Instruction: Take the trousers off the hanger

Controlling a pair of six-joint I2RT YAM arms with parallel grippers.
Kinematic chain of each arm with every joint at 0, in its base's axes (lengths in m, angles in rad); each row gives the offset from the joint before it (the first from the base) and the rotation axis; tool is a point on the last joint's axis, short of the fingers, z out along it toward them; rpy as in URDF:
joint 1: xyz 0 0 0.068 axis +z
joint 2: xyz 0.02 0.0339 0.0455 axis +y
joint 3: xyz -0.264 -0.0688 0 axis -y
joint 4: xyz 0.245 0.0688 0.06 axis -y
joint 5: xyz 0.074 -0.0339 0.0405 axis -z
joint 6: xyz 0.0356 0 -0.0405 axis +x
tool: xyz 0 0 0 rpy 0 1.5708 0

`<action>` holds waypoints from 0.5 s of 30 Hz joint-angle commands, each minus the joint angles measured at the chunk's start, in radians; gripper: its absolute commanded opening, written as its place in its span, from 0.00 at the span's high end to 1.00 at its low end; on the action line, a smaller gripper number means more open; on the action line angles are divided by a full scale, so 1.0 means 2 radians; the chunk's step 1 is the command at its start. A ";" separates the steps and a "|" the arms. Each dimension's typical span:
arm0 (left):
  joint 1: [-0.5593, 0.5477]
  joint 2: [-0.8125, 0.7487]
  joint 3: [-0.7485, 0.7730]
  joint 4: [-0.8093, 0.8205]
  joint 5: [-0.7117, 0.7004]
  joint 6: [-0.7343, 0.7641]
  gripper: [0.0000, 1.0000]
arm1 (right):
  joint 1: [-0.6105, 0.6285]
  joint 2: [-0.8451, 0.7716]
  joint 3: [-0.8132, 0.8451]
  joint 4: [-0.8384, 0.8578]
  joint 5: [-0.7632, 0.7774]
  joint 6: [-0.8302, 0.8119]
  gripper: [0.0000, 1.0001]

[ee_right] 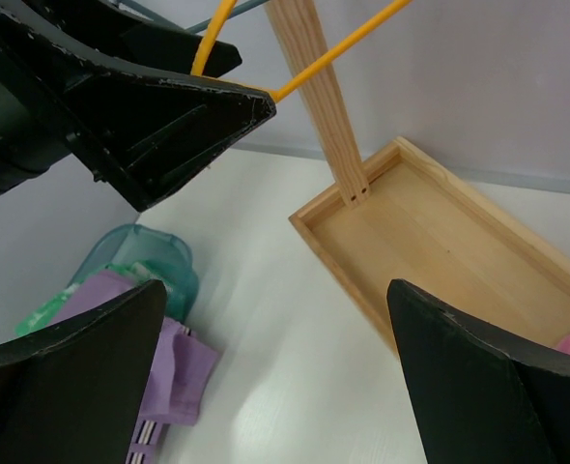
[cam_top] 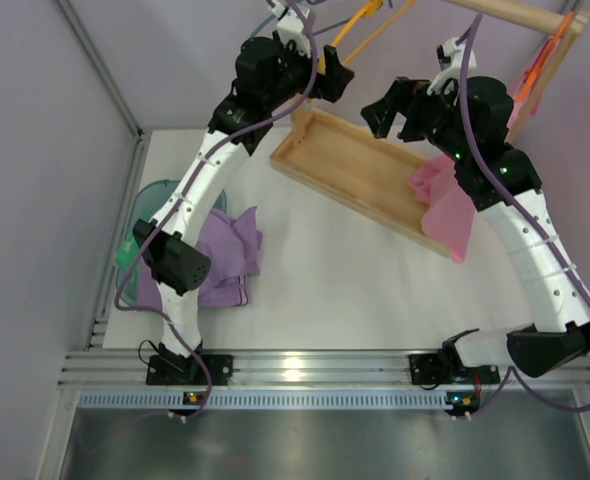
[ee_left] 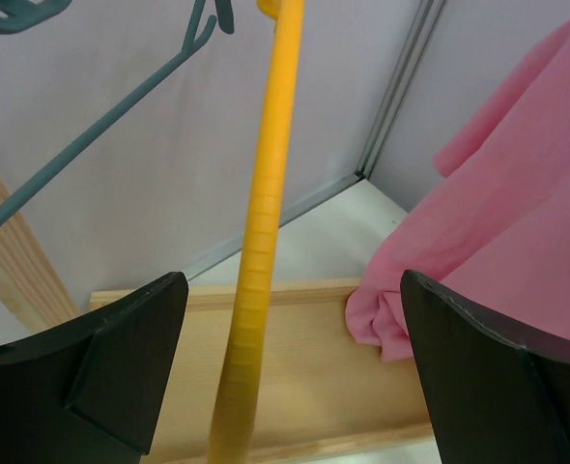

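The purple trousers (cam_top: 225,255) lie crumpled on the white table at the left, partly over the teal basin (cam_top: 157,200); they also show in the right wrist view (ee_right: 169,372). The yellow-orange hanger (cam_top: 360,25) hangs bare on the rack at the back. My left gripper (cam_top: 332,78) is open, raised, with the hanger's yellow arm (ee_left: 261,242) between its fingers but not touching them. My right gripper (cam_top: 395,115) is open and empty, held high over the wooden tray (cam_top: 350,165).
A pink garment (cam_top: 450,205) hangs from an orange-red hanger (cam_top: 543,60) over the tray's right end. A grey-blue hanger (ee_left: 101,121) hangs beside the yellow one. The rack's wooden post (ee_right: 319,97) stands in the tray. Green-and-white cloth (cam_top: 127,250) lies in the basin.
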 commanded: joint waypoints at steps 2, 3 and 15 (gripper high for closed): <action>0.000 -0.105 -0.009 0.026 -0.009 -0.010 0.02 | -0.006 -0.010 -0.006 0.044 -0.059 -0.008 0.01; 0.000 -0.121 -0.017 0.026 -0.013 -0.007 0.01 | -0.006 -0.019 -0.014 0.053 -0.068 -0.008 0.01; 0.090 -0.359 -0.222 -0.302 -0.242 -0.118 0.02 | 0.101 -0.034 -0.139 0.120 -0.072 -0.026 0.01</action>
